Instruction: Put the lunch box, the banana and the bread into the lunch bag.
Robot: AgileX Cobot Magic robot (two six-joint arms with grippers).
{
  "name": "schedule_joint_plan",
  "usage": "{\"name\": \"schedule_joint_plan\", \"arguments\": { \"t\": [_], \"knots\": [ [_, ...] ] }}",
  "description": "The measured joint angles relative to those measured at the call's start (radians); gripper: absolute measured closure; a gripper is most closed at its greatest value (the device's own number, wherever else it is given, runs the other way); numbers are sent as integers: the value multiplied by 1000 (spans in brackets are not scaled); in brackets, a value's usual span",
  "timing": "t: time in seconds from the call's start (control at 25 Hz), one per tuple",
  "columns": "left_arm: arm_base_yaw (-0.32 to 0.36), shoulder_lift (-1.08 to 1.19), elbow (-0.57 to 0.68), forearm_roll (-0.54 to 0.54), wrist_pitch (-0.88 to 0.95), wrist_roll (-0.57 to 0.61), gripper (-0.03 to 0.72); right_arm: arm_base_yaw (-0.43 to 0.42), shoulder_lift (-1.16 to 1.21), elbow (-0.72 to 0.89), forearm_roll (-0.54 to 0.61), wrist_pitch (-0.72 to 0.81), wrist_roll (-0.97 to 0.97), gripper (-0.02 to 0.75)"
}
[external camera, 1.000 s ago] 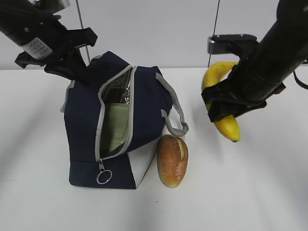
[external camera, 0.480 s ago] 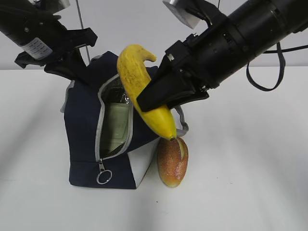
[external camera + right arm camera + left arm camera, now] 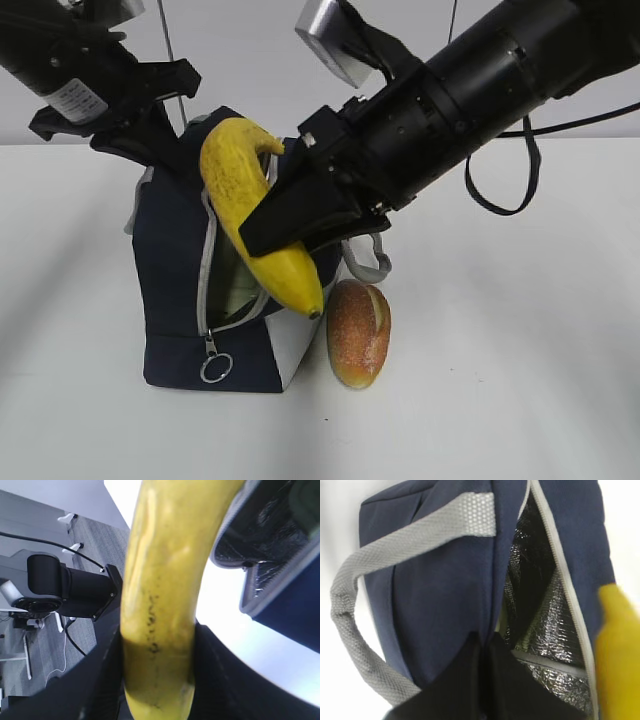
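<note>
The navy lunch bag (image 3: pixel 175 300) stands on the white table with its zipper open and its silver lining (image 3: pixel 545 630) showing. My left gripper (image 3: pixel 150 140) is shut on the fabric at the bag's top edge (image 3: pixel 485 680). My right gripper (image 3: pixel 285 225) is shut on the yellow banana (image 3: pixel 240 190) and holds it slanted in front of the bag's opening, tip down. The banana also shows in the right wrist view (image 3: pixel 160 605) and the left wrist view (image 3: pixel 617 650). The bread (image 3: pixel 358 332) lies against the bag's right side. Only a pale green sliver of the lunch box (image 3: pixel 232 285) shows inside the bag.
The zipper's ring pull (image 3: pixel 216 368) hangs at the bag's lower front. Grey webbing handles droop on the right (image 3: pixel 368 255) and on the far side (image 3: pixel 350 605). White table (image 3: pixel 500 380) lies to the right and in front.
My right gripper has carried the banana from the right of the table leftward to the bag's opening, covering the lunch box. The left gripper and the bread have not moved.
</note>
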Motion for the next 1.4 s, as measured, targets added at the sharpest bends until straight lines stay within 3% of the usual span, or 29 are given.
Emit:
{"name": "schedule_joint_plan", "arguments": {
  "t": [0.48, 0.88, 1.16, 1.28, 1.4],
  "knots": [
    [0, 0, 0, 2, -1, 0, 691, 31, 178, -78, 2, -2, 19, 428],
    [0, 0, 0, 2, -1, 0, 691, 31, 340, -362, -106, -33, 400, 428],
    [0, 0, 0, 2, -1, 0, 691, 31, 423, -500, -246, -58, 582, 426],
    [0, 0, 0, 2, -1, 0, 691, 31, 436, -521, -262, -60, 598, 373],
    [0, 0, 0, 2, -1, 0, 691, 31, 436, -527, -265, -60, 602, 239]
  ]
}}
